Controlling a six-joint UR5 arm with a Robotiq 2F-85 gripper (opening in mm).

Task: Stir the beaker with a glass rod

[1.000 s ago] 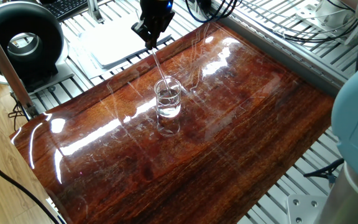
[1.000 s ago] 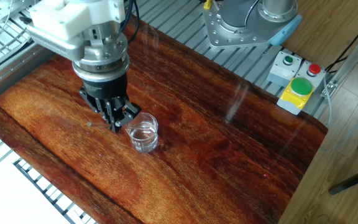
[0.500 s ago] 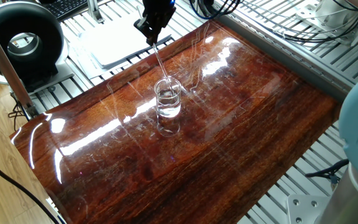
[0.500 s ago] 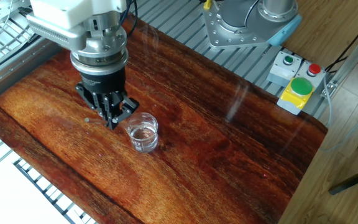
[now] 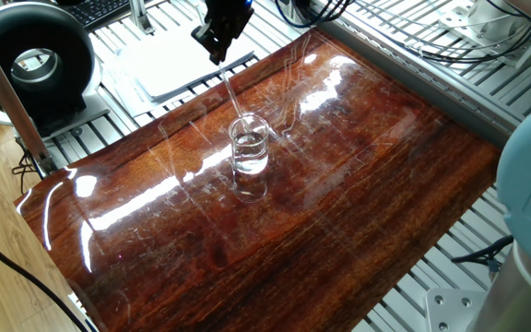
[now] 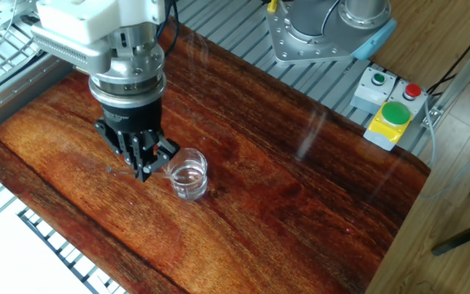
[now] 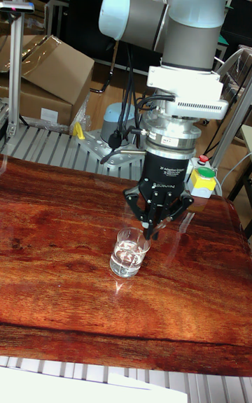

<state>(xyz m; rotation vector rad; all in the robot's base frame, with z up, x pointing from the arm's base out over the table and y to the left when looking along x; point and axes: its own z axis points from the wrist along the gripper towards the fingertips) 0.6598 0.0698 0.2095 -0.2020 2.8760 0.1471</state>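
Observation:
The beaker (image 5: 249, 146) (image 6: 188, 173) (image 7: 129, 252), small, clear and holding clear liquid, stands upright near the middle of the wooden board (image 5: 358, 212). My gripper (image 5: 218, 46) (image 6: 143, 167) (image 7: 150, 230) hangs above and just behind it, shut on the top of the glass rod (image 5: 231, 92). The rod slants down from the fingers into the beaker, with its lower end inside the glass. In the other fixed view the rod shows only faintly. In the tall fixed view only a short piece of it shows below the fingertips.
A black round device (image 5: 33, 60) and a white tray (image 5: 169, 65) lie beyond the board's far left edge. A box with a green and a red button (image 6: 390, 110) and the arm's base (image 6: 325, 28) stand off the board. Cardboard boxes (image 7: 49, 74) sit behind.
My gripper has shifted a little away from the beaker, toward the board's edge, carrying the rod's top with it. The rod's lower end stays in the beaker, which has not moved.

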